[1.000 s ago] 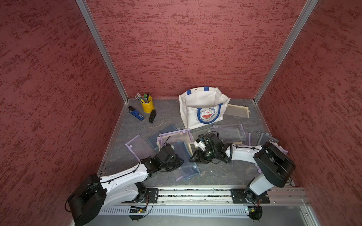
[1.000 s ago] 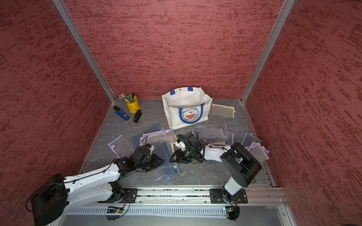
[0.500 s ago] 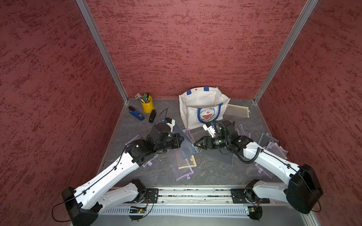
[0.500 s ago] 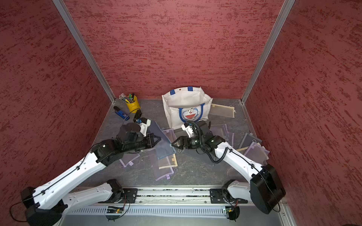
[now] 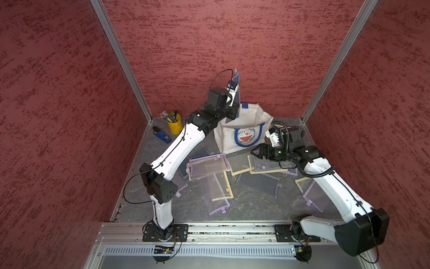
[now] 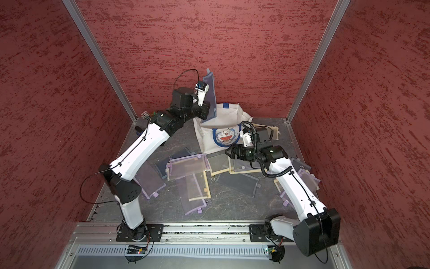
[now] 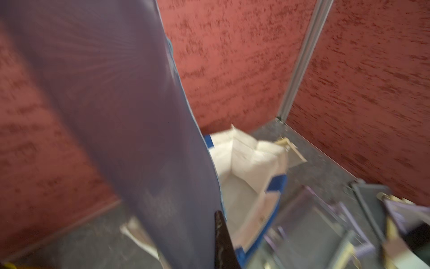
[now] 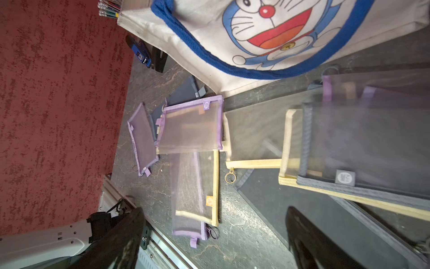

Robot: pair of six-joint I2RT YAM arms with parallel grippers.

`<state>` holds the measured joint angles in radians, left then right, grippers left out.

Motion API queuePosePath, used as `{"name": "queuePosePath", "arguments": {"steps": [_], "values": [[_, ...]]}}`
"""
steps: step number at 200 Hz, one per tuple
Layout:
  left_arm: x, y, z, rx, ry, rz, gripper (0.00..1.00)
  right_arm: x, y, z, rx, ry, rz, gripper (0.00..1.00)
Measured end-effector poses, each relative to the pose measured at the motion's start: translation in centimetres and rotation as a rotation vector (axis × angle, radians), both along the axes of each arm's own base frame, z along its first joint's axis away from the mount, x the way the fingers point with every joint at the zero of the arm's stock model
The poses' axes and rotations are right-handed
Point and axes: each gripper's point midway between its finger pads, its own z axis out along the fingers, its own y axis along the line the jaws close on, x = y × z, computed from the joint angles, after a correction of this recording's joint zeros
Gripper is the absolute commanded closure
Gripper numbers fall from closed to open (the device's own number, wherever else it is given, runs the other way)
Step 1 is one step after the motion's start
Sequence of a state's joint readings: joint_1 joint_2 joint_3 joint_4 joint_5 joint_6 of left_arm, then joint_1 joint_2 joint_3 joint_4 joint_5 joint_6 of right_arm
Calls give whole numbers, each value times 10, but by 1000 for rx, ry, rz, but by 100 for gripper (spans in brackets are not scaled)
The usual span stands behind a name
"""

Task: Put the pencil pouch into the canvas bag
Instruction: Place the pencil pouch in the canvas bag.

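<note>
blue-grey mesh pencil pouch (image 6: 210, 93) pinched upright by left gripper (image 5: 235, 109), over white boxy canvas bag (image 5: 226, 137), right gripper (image 5: 255, 154) spread wide, empty

- Both top views: bright, even light, soft shadows, sharp throughout — wide-angle stretch at the edges.
- Left wrist view: motion blur throughout.
- Right wrist view: sharp centre, blurred right side.

Red textured walls (image 5: 209, 35) (aluminium corner posts (image 5: 121, 58)), dark marbled floor (image 5: 253, 203).
</note>
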<state>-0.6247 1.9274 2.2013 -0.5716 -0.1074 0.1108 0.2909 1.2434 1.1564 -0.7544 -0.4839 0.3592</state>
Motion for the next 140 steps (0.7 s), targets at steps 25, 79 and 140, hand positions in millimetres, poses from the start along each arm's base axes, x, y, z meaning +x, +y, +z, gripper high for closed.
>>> {"name": "queuePosePath", "arguments": {"steps": [25, 79, 140], "values": [[42, -18, -5, 74, -92, 5, 100, -6, -7, -8, -30, 35, -10, 4], [70, -36, -87, 302, -56, -67, 100, -16, -17, -11, -41, 47, -33, 3], [63, -33, -155, 415, 66, -171, 100, -21, -29, -23, -52, 77, -74, 3]]}}
